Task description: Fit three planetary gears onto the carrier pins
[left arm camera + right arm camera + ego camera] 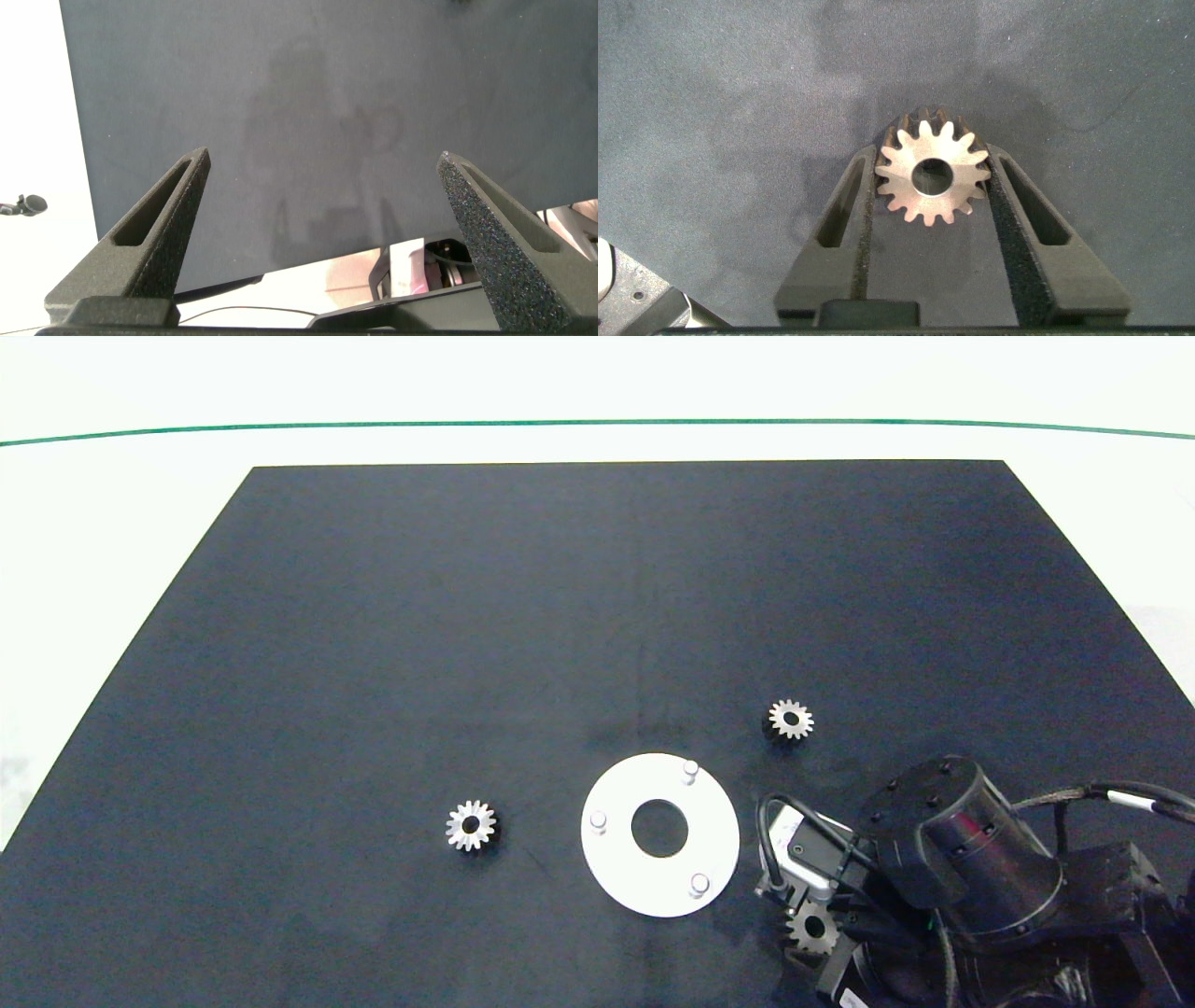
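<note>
A white ring-shaped disc [627, 882] lies near the mat's front middle, and its three carrier pins [690, 769] [598, 820] [698, 884] stand bare. One planetary gear [470, 825] lies to the left of the disc. Another gear [791, 719] lies to its upper right. The third gear [932, 179] sits flat between the fingers of my right gripper [932, 161], and both pads touch its teeth. In the head view this gear [812, 927] is just right of the disc, under the right arm. My left gripper [324, 157] is open and empty over the mat's edge, outside the head view.
A black mat [467, 616] covers the table, with white table surface around it. A green line [597, 423] runs along the far side. The right arm's dark wrist and cables [971, 859] fill the front right corner.
</note>
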`<action>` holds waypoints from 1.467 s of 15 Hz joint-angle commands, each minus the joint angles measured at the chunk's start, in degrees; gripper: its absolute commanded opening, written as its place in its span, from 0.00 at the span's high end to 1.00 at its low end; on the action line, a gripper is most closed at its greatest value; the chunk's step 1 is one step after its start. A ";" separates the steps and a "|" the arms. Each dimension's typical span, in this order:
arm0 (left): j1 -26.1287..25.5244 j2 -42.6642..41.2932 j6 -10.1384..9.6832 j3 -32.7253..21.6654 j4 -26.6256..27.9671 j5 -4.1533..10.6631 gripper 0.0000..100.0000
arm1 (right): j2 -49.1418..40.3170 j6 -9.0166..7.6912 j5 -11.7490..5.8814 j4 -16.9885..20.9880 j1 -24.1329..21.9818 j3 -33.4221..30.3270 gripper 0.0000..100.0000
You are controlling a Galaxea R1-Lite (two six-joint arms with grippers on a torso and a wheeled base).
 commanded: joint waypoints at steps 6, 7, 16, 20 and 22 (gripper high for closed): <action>-0.08 -0.34 0.17 -0.18 0.28 0.06 0.00 | -0.58 -0.10 -0.14 0.32 -0.07 -2.10 0.72; 0.01 -0.34 0.08 -0.09 0.28 0.06 0.00 | -0.66 -0.10 -0.14 0.41 0.11 -3.33 0.72; 0.01 0.10 0.17 0.00 0.28 0.06 0.00 | -1.54 0.78 -0.23 11.66 8.02 -15.28 0.72; -0.08 0.18 0.17 0.00 0.28 0.06 0.00 | 0.92 0.61 -1.99 11.66 9.33 -17.57 0.72; -0.08 0.10 0.17 0.00 0.28 0.06 0.00 | 3.29 0.61 -2.96 11.66 9.77 -18.45 0.72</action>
